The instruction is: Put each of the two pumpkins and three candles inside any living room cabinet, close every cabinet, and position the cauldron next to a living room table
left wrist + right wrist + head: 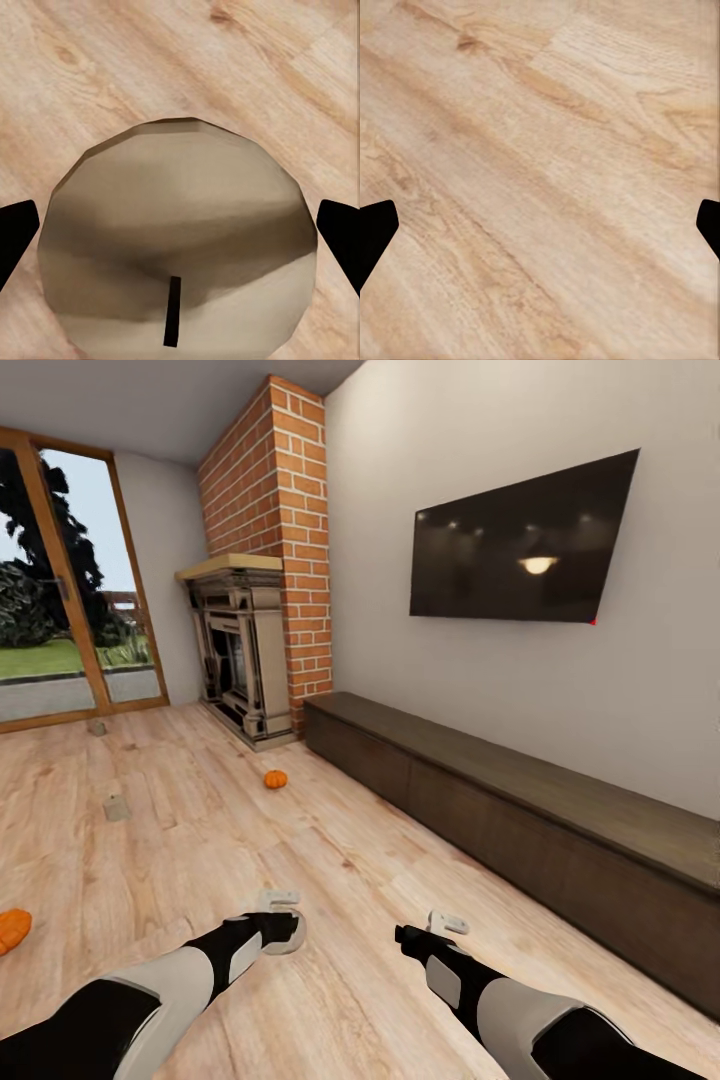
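- The cabinet (520, 810) is a long, low, dark brown wooden unit along the white wall, just right of the brick fireplace (245, 650). Its flat, handle-less fronts all look shut, so I cannot see what is inside.
- The floor (330, 860) is pale wood planks with visible grain and knots.
- My left tool (278, 922) holds a candle (176, 240): a thick, faceted off-white cylinder with a short dark wick, seen end-on in the left wrist view. My two dark fingertips (15, 232) sit at either side of it, closed against it as far as I can tell.
- My right tool (440, 930) hovers over bare floor, its fingertips (375, 232) spread wide apart with nothing between them.
- One pumpkin (275, 779), orange, round and ribbed, lies on the floor in front of the fireplace, near the cabinet's left end and well apart from both tools.
- A second pumpkin (12, 930) lies far left of the cabinet, cut by the picture's edge, well left of my left tool.
- Two more candles (116, 807), small and beige, stand on the floor left of the fireplace; the farther one (97, 727) is near the glass door (60, 580).
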Controlling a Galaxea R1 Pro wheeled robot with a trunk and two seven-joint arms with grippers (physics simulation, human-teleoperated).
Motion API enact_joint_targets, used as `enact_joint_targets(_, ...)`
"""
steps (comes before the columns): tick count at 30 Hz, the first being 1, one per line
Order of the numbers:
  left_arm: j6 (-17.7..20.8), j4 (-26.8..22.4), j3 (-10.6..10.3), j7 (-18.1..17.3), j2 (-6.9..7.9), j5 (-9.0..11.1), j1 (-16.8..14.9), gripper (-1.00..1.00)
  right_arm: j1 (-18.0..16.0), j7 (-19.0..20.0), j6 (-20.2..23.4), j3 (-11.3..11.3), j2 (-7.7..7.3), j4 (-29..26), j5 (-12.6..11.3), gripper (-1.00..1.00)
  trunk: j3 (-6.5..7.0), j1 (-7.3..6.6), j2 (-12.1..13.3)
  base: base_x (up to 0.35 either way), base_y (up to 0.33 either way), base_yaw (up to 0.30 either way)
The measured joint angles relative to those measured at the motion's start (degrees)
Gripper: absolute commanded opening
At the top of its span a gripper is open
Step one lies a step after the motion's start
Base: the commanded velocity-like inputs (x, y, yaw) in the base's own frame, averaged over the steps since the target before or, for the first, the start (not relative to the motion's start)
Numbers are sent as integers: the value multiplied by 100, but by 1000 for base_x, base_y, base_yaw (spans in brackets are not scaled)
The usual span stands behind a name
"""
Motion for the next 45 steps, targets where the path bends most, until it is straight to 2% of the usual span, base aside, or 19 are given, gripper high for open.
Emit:
enact_joint_targets(18, 1, 1, -1, 0, 0, -7, 0, -100, 0, 0, -4, -2, 0, 0, 0, 100, 1, 0, 0, 0, 0, -259)
enact_joint_targets(26, 1, 0, 0, -1, -9, -2, -2, -100, 0, 0, -6, 1, 0, 0, 7, 100, 1, 0, 0, 0, 0, -80)
enact_joint_targets(39, 6, 1, -2, -7, -9, -7, 1, -100, 0, 0, -5, -2, 0, 0, 0, 100, 19, 0, 0, 0, 0, -251)
enact_joint_targets(45, 8, 0, 0, -8, -9, -7, 0, -100, 0, 0, -7, -2, 0, 0, 2, 100, 23, 0, 0, 0, 0, -77)
